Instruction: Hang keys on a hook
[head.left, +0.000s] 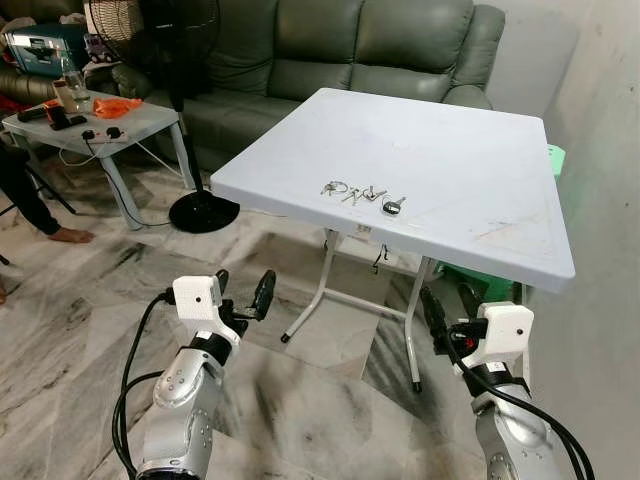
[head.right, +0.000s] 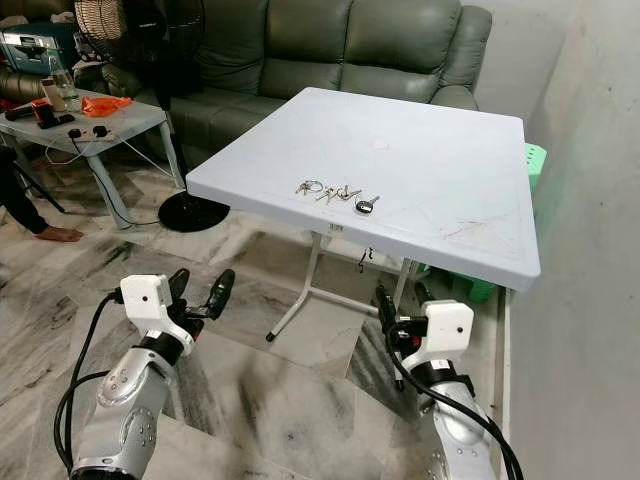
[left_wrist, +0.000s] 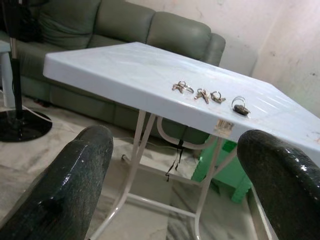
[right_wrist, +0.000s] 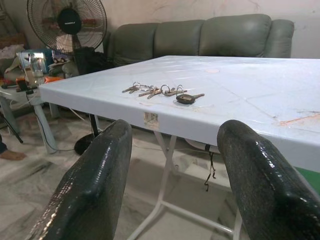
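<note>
While both arms are held out before the white folding counter (head.left: 470, 150), the keys (head.left: 362, 194) lie flat on its top near the front edge, strung out in a short row with a black-headed key at the row's right end. The left gripper (head.left: 243, 296) is held above the marbled floor (head.left: 310, 400), in front of the counter and a little higher than its top, its jaws spread wide and holding nothing. The right gripper (head.left: 447, 305) is held in front of the counter's front edge, also a little higher than the top, its jaws likewise spread and empty. Behind the counter stands a green sofa (head.left: 330, 50), with a standing fan (right_wrist: 66, 22) and a cluttered side table (head.left: 100, 125) off to the left.
</note>
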